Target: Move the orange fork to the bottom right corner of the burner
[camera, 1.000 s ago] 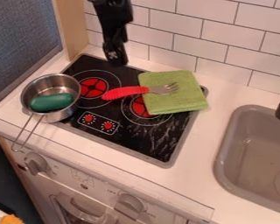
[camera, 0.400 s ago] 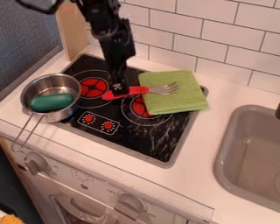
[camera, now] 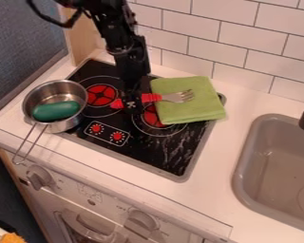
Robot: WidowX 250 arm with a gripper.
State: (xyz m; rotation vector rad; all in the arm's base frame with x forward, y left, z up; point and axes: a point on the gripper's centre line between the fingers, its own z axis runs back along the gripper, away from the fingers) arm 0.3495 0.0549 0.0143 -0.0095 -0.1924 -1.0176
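The gripper [camera: 134,105] hangs low over the middle of the black burner [camera: 161,154], right at the handle of the fork [camera: 153,98], and covers part of that handle. The fork has a red-orange handle and metal tines. Its tines lie on the folded green cloth [camera: 191,110], pointing right, while the handle reaches left over the burner. Whether the handle is held cannot be told.
A metal pot [camera: 36,92] holding a dark green oval object [camera: 56,110] stands at the burner's left edge, its handle toward the front. A grey sink [camera: 242,163] lies at the right, and a tiled wall [camera: 243,47] stands behind.
From above the back of the burner, the gripper has come down and forward to the fork's handle. The fork, cloth and pot have stayed in place.
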